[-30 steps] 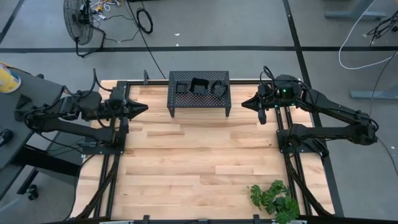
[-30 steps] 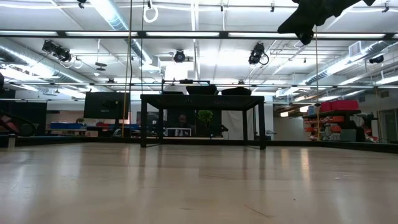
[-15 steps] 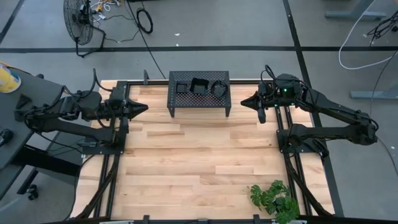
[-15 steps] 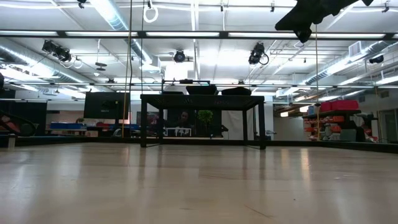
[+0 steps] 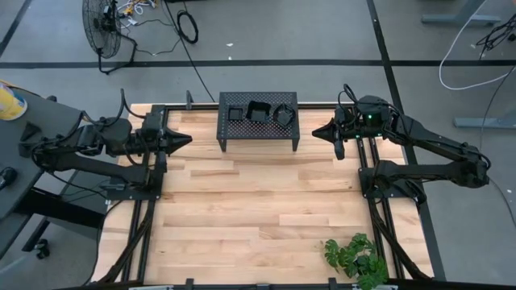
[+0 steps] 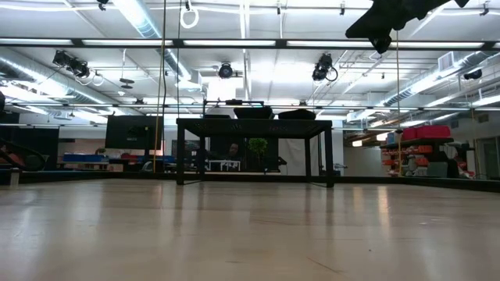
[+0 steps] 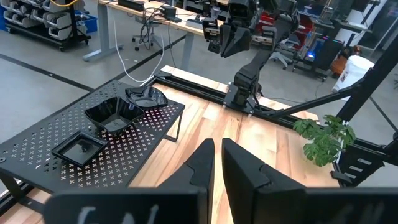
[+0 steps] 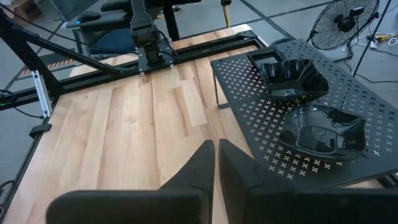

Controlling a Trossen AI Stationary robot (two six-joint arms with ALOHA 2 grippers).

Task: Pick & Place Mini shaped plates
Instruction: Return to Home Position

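Note:
Three glossy black mini plates rest on the top of a black perforated-metal stand (image 5: 258, 133) at the table's far edge: a square one (image 5: 235, 113), a wavy-edged one (image 5: 259, 110) and a rounded one (image 5: 284, 115). The right wrist view shows the rounded plate (image 8: 323, 132) closest and the wavy one (image 8: 292, 77) behind it. My left gripper (image 5: 187, 140) hovers shut at the table's left side, left of the stand. My right gripper (image 5: 317, 132) hovers shut just right of the stand, raised above the table.
A small green plant (image 5: 355, 258) stands at the table's near right corner. The stand's legs (image 6: 181, 160) rise from the wooden tabletop (image 5: 250, 209). Black frame rails run along the table's left and right sides.
My right gripper has crept slightly toward the stand, staying shut. The left arm and the plates have kept still.

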